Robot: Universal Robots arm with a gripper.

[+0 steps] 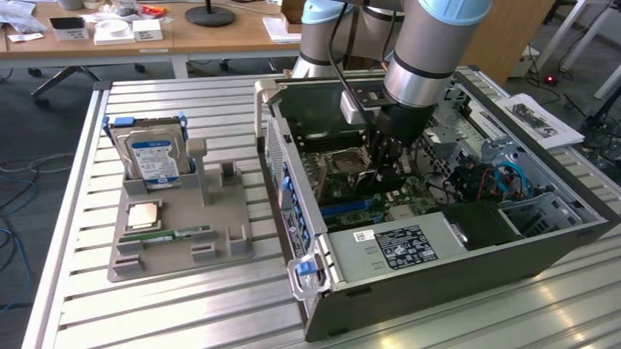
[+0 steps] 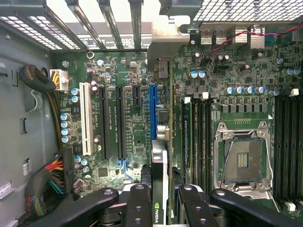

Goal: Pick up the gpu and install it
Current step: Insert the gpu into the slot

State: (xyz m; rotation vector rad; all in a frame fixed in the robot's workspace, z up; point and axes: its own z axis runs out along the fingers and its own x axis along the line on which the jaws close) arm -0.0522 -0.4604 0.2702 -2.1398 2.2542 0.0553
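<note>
Gripper (image 2: 161,196): clamped on the gpu (image 2: 159,163), which is gripped edge-on between the fingers (image 2: 138,203).
Gpu: held inside the open computer case (image 1: 427,251), over the motherboard (image 2: 137,137).
Blue slot (image 2: 153,111): seen just ahead of the gripper, in line with the gpu's edge.

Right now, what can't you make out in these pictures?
- Graphics card: in the wrist view it is seen edge-on in the gripper, so its faces are hidden. Whether it touches the blue slot is unclear.
- Case label: exterior view, print too small to read.
- Hard drive: exterior view, bottom hidden by its grey holder.
</note>
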